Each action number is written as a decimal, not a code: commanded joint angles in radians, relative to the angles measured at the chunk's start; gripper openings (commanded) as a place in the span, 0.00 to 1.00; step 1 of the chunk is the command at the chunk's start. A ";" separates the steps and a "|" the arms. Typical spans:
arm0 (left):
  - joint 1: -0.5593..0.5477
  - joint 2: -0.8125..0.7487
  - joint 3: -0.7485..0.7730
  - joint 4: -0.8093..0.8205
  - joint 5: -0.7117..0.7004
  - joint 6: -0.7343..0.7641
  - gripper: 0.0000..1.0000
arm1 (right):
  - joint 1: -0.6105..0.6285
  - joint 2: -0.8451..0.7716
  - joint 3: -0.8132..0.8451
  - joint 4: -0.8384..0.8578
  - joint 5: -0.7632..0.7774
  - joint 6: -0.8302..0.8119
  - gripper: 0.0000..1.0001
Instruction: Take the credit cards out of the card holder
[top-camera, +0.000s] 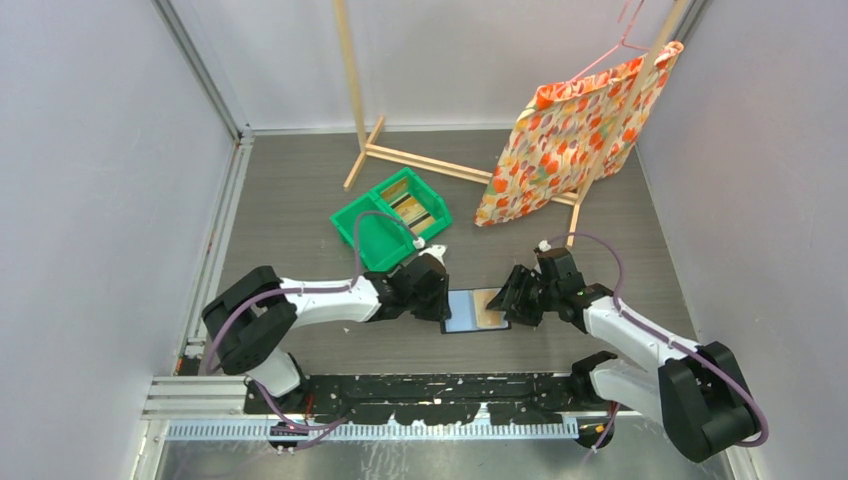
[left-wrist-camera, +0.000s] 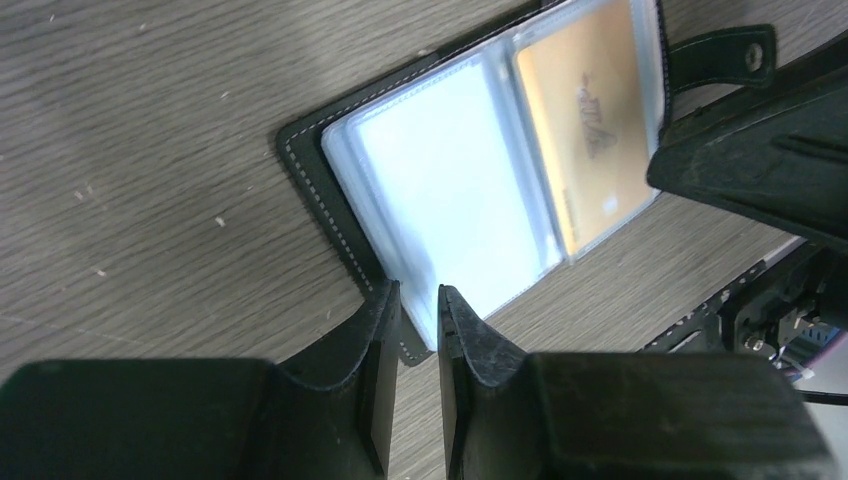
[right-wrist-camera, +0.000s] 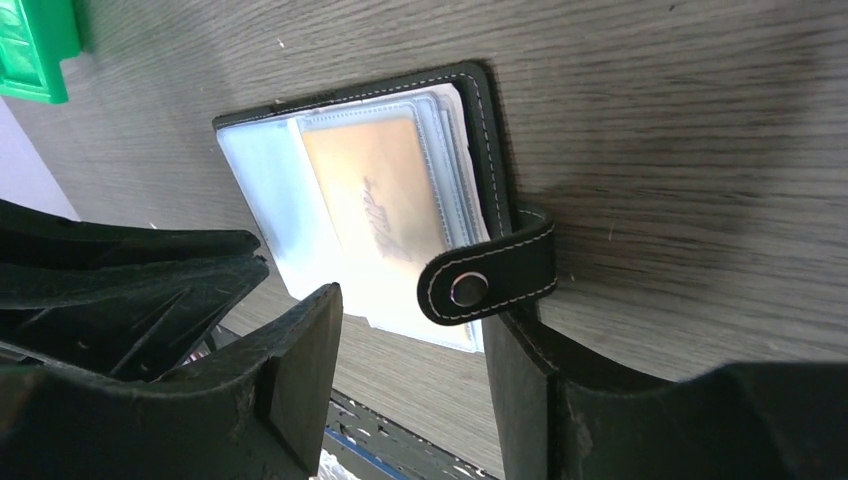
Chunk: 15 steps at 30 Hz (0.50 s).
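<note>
Dark stitched leather card holder (top-camera: 475, 311) lies open and flat on the wood-grain table (top-camera: 300, 190), low centre of the top view, between the two arm tips. Clear plastic sleeves (left-wrist-camera: 450, 180) face up. One sleeve looks pale and glary; the next one has a golden-tan credit card (left-wrist-camera: 590, 130) in its pocket, with a faint script mark on it. No other card can be made out in the holder. The left jaws are nearly closed with a narrow gap, their tips set at the holder's corner, lower centre of the left wrist view. The stitched edge shows in the gap, and I cannot tell whether they pinch it or just press on it. The right jaws are spread wide and released, straddling the snap strap (right-wrist-camera: 487, 282) that sticks out from the holder's edge, lower middle of the right wrist view. One finger is just beside the strap, the other apart from it, nothing gripped. A green bin (top-camera: 372, 238) sits above and left of the holder, with tan striped flat things in its far compartment, too small to tell. Upper right are a flowered cloth (top-camera: 575, 140) and a wooden rack (top-camera: 420, 158).
</note>
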 joint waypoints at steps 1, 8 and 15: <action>0.002 -0.047 -0.037 -0.005 -0.038 -0.023 0.22 | -0.001 0.014 -0.012 0.065 -0.023 -0.005 0.58; 0.007 -0.011 -0.067 0.042 -0.024 -0.063 0.22 | -0.002 -0.075 -0.022 0.035 0.007 0.018 0.58; 0.007 0.018 -0.051 0.032 -0.002 -0.071 0.21 | -0.001 -0.197 -0.026 -0.013 0.033 0.032 0.58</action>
